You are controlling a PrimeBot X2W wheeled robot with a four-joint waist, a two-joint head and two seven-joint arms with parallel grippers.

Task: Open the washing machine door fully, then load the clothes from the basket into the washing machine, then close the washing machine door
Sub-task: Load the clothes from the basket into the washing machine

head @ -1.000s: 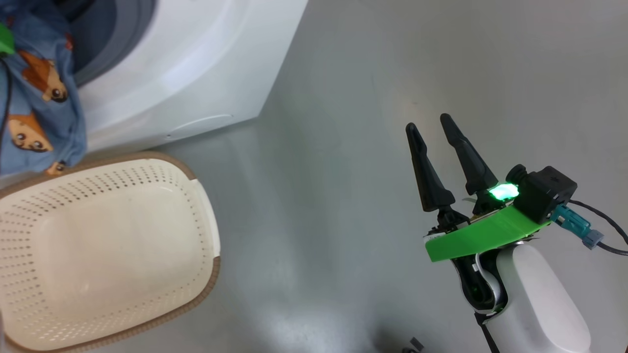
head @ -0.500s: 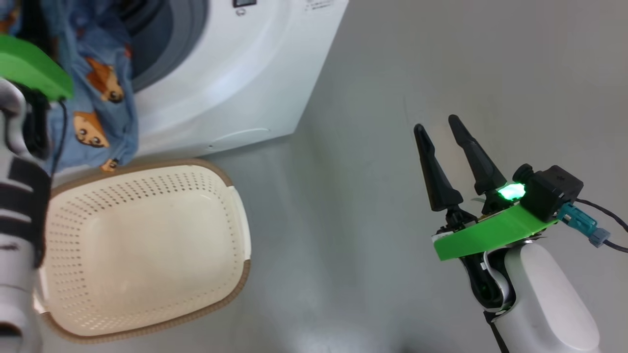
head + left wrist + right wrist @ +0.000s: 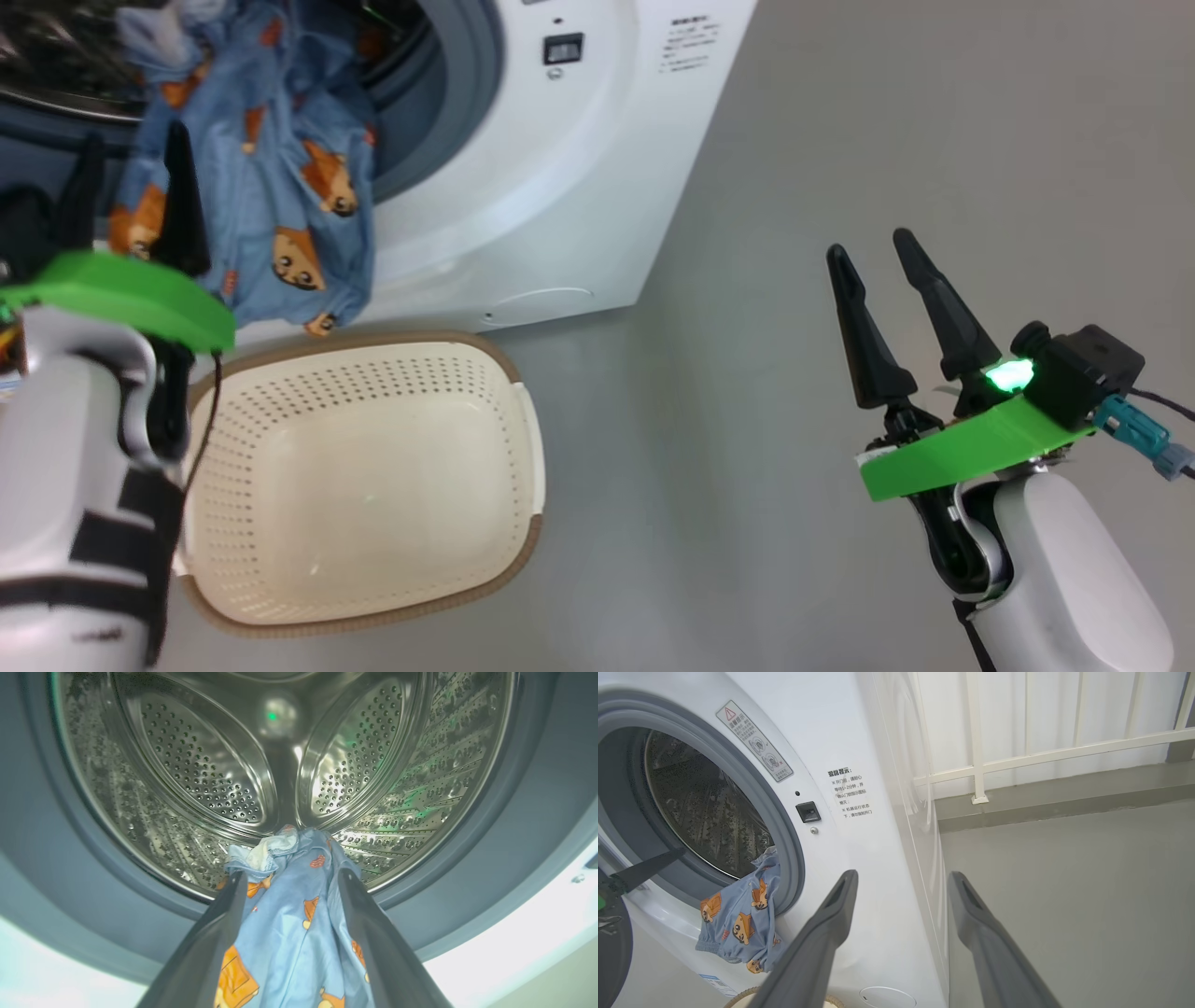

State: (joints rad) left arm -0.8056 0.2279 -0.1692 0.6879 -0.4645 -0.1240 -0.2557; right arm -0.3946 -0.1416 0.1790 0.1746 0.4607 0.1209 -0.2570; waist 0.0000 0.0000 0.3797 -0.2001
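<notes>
The washing machine (image 3: 560, 187) stands at the far left with its round opening uncovered; the blue printed clothes (image 3: 280, 215) lie bunched across the lower lip of that opening; one end, with a bit of cream-white cloth, rests just inside the steel drum (image 3: 196, 779), and the other end hangs down the white front outside; the hanging hem ends just above the far rim of the basket (image 3: 439, 392); the basket sits on the grey floor (image 3: 747, 140) right before the machine, on the near side, its bare bottom in plain sight; the left gripper (image 3: 133, 149) points into the opening with its jaws spread wide; the cloth lies loose between its fingers (image 3: 210, 942), draped over the grey rubber seal (image 3: 514, 835), and is not clamped; the right gripper (image 3: 868, 245) hovers well to the right over the floor, jaws apart and empty, well apart from machine and basket; a white railing (image 3: 1041, 756) runs along the far side, beyond the machine.
</notes>
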